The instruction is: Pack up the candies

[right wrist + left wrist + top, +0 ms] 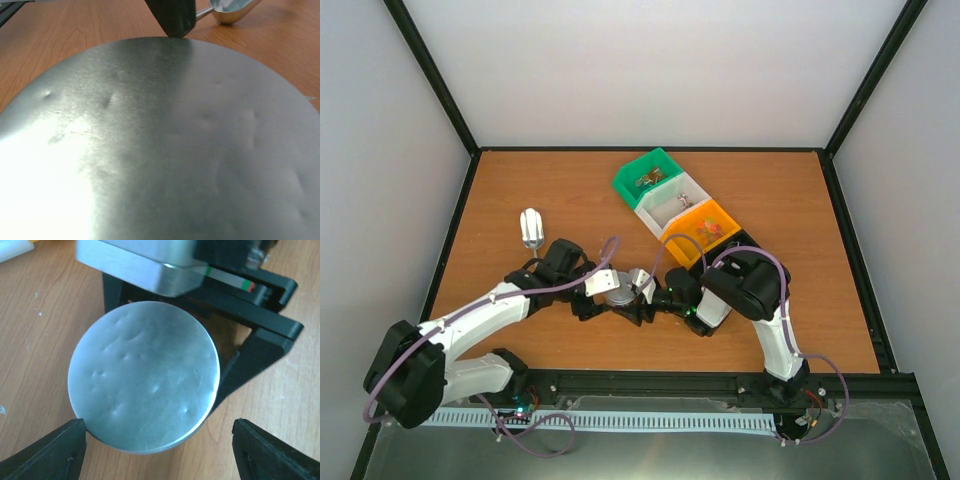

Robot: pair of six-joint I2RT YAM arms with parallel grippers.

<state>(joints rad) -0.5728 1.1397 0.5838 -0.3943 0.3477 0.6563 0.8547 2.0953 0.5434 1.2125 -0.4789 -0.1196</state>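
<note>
A small round jar with a dented metal lid (144, 375) stands on the table between both arms (620, 291). My left gripper (157, 440) is open; its left finger (55, 452) is at the lid's rim and its right finger (272, 452) stands clear of it. My right gripper (645, 290) reaches in from the other side, its black fingers (250, 355) pressed against the jar under the lid. The lid (165, 145) fills the right wrist view and hides that gripper's own fingers. Candies (650, 180) lie in the green bin, and more candies (708, 230) in the orange bin.
A row of green (636, 172), white (692, 186), orange (723, 213) and black (678, 252) bins runs diagonally at the back right. A metal scoop (531, 226) lies left of centre; its bowl (231, 10) shows beyond the lid.
</note>
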